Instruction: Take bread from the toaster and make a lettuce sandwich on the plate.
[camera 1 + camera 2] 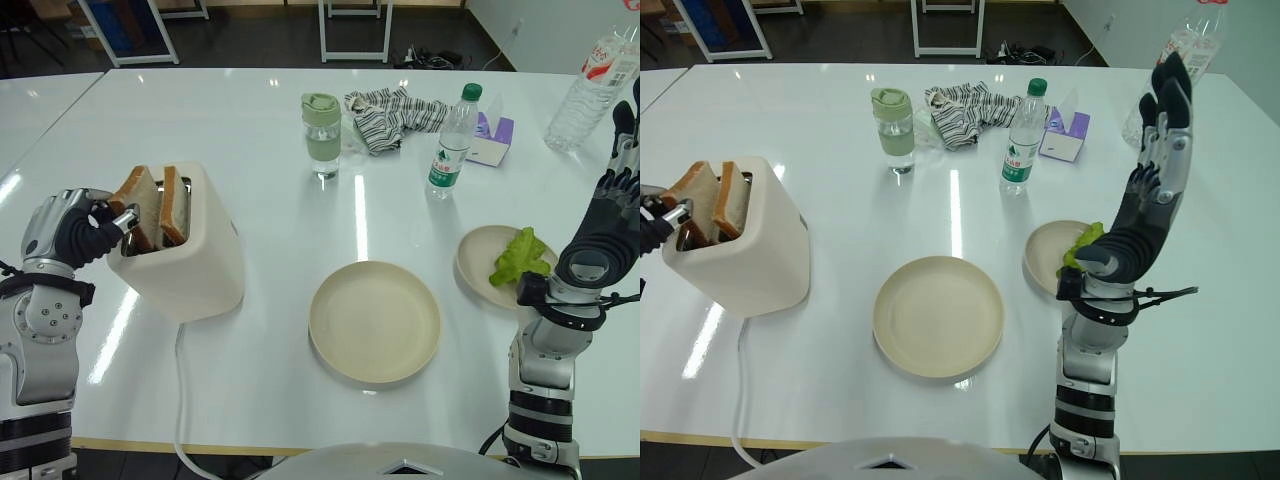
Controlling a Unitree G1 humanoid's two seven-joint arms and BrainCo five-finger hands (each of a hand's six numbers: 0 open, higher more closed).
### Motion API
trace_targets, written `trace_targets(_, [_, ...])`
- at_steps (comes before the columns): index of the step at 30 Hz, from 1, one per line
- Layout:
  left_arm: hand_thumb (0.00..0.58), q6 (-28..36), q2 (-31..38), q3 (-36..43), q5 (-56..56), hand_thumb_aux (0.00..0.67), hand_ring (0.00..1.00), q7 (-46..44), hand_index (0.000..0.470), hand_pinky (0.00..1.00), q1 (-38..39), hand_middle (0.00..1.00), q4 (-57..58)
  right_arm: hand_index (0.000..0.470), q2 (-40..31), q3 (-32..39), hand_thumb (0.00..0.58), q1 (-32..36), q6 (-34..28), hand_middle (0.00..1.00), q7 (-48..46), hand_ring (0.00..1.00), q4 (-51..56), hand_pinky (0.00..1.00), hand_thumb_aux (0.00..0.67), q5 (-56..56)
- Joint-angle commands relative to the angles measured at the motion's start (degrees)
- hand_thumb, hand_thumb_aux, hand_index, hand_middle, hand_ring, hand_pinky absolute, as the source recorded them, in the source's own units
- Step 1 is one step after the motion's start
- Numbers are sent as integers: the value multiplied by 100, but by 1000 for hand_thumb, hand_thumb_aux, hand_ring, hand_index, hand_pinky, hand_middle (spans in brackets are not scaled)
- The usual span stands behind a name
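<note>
Left eye view: left hand [78, 228], fingers curled onto the nearer bread slice [135, 192], sits just left of the toaster [195, 260]; the spread, empty right hand [1145, 195] is well apart.

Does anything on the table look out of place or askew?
A striped cloth lies crumpled on the far side of the table. The two bread slices sit tilted in the toaster, not straight. Nothing looks spilled or broken.

Toaster [195, 250]: cream. Bread [172, 205]: pale crumb, brown crust. Plate [375, 320]: cream (the smaller dish [473, 248] matches). Lettuce [520, 257]: bright green. Cloth [395, 115]: dark-and-white stripes. Tumbler [321, 130]: pale green. Bottle [452, 140]: clear, green cap. Tissue box [495, 140]: purple and white. Table [200, 110]: glossy white.
</note>
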State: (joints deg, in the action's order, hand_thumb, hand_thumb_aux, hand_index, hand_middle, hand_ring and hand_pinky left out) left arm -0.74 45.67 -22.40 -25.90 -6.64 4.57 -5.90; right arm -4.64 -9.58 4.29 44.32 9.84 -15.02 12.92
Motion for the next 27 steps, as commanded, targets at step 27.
trace_targets(27, [580, -604, -13, -254, 74, 670, 1000, 948, 470, 1000, -1057, 1000, -506, 0, 36, 127, 0, 102, 108, 0, 86, 0, 273, 0, 0, 170])
